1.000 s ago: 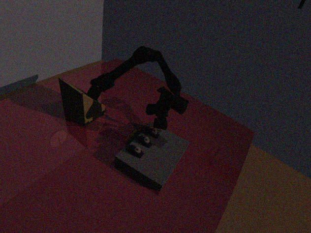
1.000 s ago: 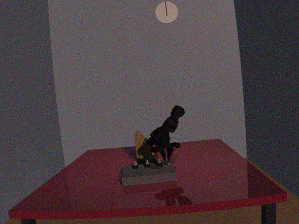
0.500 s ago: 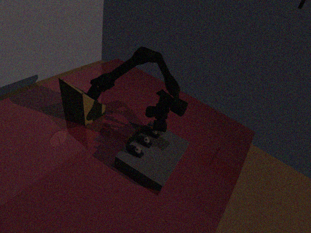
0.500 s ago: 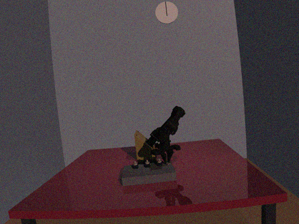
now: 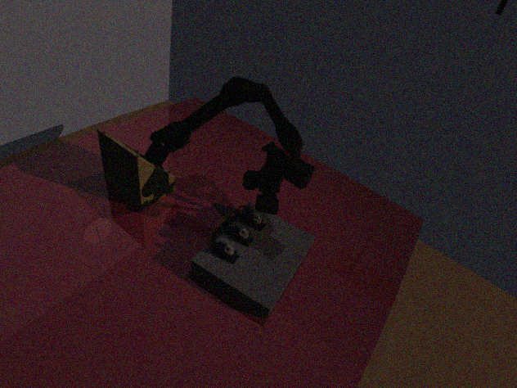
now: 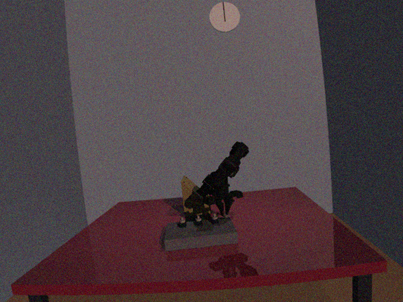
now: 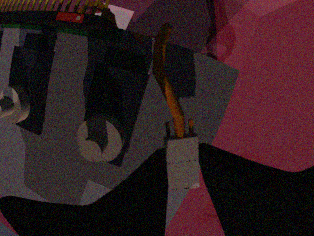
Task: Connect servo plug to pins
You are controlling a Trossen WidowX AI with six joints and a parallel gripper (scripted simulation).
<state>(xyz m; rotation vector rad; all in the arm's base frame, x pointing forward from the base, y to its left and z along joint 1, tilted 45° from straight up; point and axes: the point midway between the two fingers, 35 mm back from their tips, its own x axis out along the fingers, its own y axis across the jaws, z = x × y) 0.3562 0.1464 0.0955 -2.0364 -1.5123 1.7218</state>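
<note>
My gripper (image 5: 267,209) (image 6: 225,214) (image 7: 181,153) points down and is shut on the pale flat plug (image 7: 182,167), which sits between its black fingertips over one end of the grey holder block (image 5: 280,271) (image 6: 200,240) (image 7: 65,170). The orange lead (image 7: 173,107) rises from the plug's far end in the wrist view; two darker stubs flank it. The plug's holes cannot be made out. The pin row (image 7: 45,6) shows at the top left of the wrist view, with a red band (image 7: 70,17) beside it. The dot is not discernible. The plug is apart from the pins.
Three dark servo bodies with white round horns (image 5: 228,250) (image 6: 181,219) (image 7: 99,141) stand on the block, one close beside the plug. A yellow and black wedge-shaped panel (image 5: 144,171) (image 6: 186,194) stands near the arm's base on the red table (image 5: 167,325) (image 6: 284,238). The scene is dim and grainy.
</note>
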